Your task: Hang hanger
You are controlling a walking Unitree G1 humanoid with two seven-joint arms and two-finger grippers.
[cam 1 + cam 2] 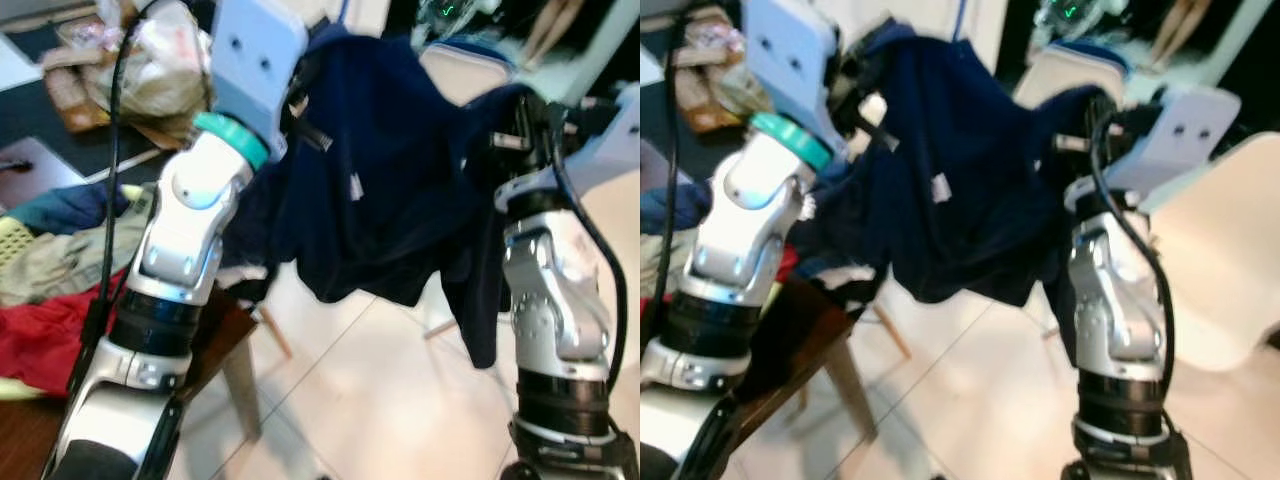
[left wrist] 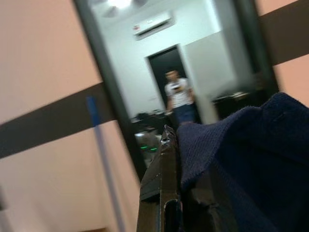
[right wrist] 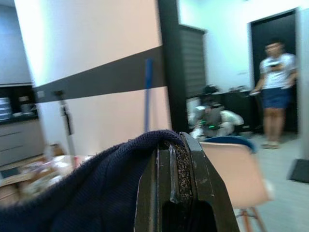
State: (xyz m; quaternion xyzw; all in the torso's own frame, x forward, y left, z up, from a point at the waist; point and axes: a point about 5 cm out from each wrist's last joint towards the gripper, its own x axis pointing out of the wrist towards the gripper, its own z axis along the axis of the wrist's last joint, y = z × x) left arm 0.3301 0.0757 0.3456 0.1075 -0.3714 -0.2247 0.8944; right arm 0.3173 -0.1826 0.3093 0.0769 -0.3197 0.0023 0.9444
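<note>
A dark navy garment (image 1: 380, 180) hangs spread between my two raised arms, above the floor. My left gripper (image 1: 305, 120) is shut on its upper left part; in the left wrist view the cloth (image 2: 251, 159) bunches over the fingers (image 2: 161, 183). At the upper right edge my right gripper (image 1: 510, 135) is shut on the fabric, and the right wrist view has the cloth (image 3: 96, 193) draped over the closed gripper (image 3: 173, 142). A small white tag (image 1: 355, 186) sits on the garment's front.
A wooden table (image 1: 225, 330) at my left carries a pile of clothes, with a red cloth (image 1: 40, 340) in front. A pale chair (image 1: 1230, 260) stands at my right and another chair (image 1: 465, 70) is behind the garment. A person (image 3: 275, 92) stands in a far doorway.
</note>
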